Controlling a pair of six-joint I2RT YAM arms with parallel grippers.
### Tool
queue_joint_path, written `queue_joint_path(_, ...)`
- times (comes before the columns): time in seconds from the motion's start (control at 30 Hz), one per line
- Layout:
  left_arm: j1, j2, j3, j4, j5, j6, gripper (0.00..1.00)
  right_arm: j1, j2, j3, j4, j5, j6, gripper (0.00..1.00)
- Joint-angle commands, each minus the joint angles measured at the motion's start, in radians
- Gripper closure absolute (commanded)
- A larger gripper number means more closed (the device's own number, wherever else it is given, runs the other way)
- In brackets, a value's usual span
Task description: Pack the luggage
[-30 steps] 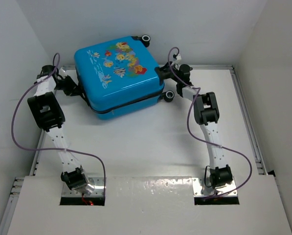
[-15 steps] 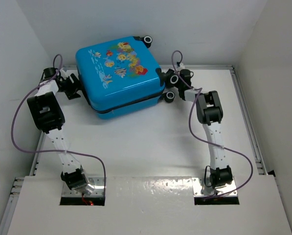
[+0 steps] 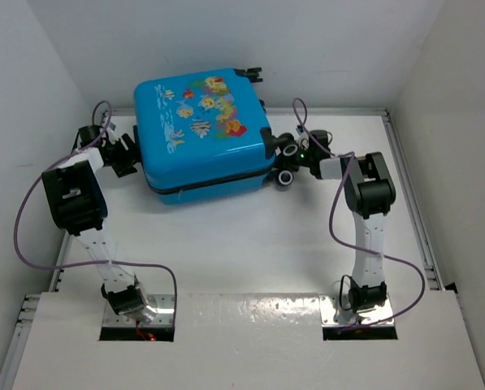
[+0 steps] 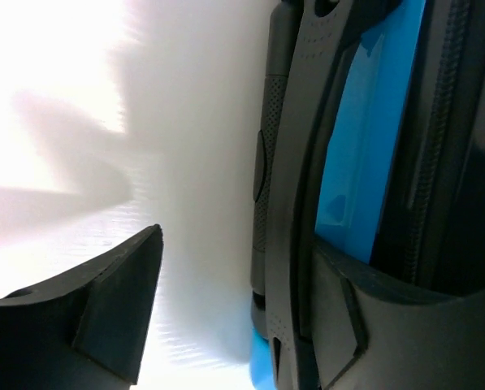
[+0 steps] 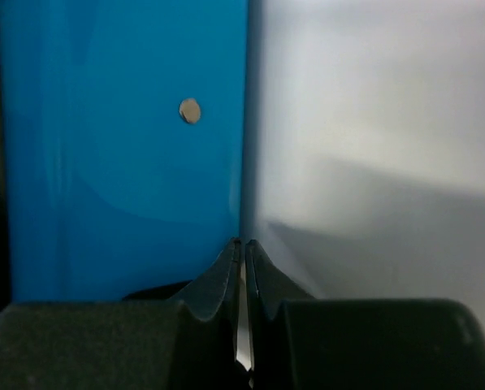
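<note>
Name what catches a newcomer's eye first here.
The bright-blue luggage with cartoon fish lies closed at the far side of the table. The left hand stands open at its left edge; the right hand, shut, sits at its right edge near the wheels.

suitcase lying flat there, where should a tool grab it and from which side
Probably the dark handle on its left edge, approached from the left. The suitcase lies closed and flat. Its blue shell is broad and smooth, too wide to pinch, while that narrow bar fits between the open left tool's fingers.
</note>
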State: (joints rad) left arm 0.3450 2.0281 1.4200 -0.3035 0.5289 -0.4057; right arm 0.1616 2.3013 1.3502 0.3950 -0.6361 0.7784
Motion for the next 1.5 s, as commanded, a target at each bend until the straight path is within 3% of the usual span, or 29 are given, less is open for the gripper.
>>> queue_joint_path(0.0,-0.132,-0.054,-0.062,0.042,0.276,-0.076,0.29,0.087,-0.127,-0.246,-0.021,-0.258,0.048,0.93)
queue_joint_path(0.23,-0.169,0.044,0.104,0.101,0.315,-0.125,0.31,0.147,-0.428,-0.641,0.050,-0.277,0.030,0.93)
queue_joint_path(0.33,-0.147,0.143,0.270,0.101,0.315,-0.166,0.31,0.176,-0.589,-0.793,-0.002,-0.255,-0.048,0.93)
queue_joint_path(0.43,-0.126,0.230,0.494,0.134,0.329,-0.232,0.31,0.207,-0.794,-0.871,-0.122,-0.191,-0.161,0.84)
queue_joint_path(0.47,-0.115,0.241,0.513,0.202,0.329,-0.261,0.31,0.207,-0.866,-0.882,-0.174,-0.174,-0.206,0.76)
queue_joint_path(0.57,-0.066,0.224,0.539,0.327,0.315,-0.342,0.28,0.172,-1.000,-0.910,-0.298,-0.116,-0.347,0.64)
queue_joint_path(0.67,0.009,0.150,0.490,0.504,0.325,-0.496,0.27,0.116,-1.158,-0.928,-0.392,-0.083,-0.413,0.63)
queue_joint_path(0.77,0.072,0.063,0.481,0.560,0.371,-0.596,0.26,0.067,-1.322,-0.950,-0.467,-0.063,-0.504,0.63)
queue_joint_path(0.87,0.162,-0.093,0.387,0.569,0.411,-0.625,0.26,0.009,-1.448,-0.982,-0.498,-0.014,-0.521,0.63)
queue_joint_path(0.93,0.232,-0.208,0.199,0.547,0.421,-0.585,0.26,-0.034,-1.531,-1.003,-0.478,0.070,-0.518,0.63)
queue_joint_path(1.0,0.279,-0.396,-0.003,0.476,0.421,-0.425,0.28,-0.091,-1.549,-1.004,-0.406,0.136,-0.508,0.59)
queue_joint_path(1.03,0.290,-0.454,-0.057,0.328,0.392,-0.350,0.29,-0.127,-1.537,-0.988,-0.403,0.139,-0.511,0.56)
queue_joint_path(1.07,0.301,-0.623,-0.239,0.140,0.338,-0.182,0.33,-0.213,-1.457,-0.908,-0.343,0.138,-0.524,0.55)
queue_joint_path(1.23,0.319,-0.857,-0.606,-0.098,0.257,-0.091,0.40,-0.371,-1.222,-0.711,-0.363,0.142,-0.496,0.54)
queue_joint_path(1.33,0.319,-0.977,-0.755,-0.141,0.203,-0.106,0.44,-0.473,-0.988,-0.567,-0.322,0.171,-0.400,0.59)
queue_joint_path(1.47,0.276,-0.990,-0.832,-0.141,0.177,-0.116,0.46,-0.491,-0.760,-0.432,-0.216,0.173,-0.315,0.62)
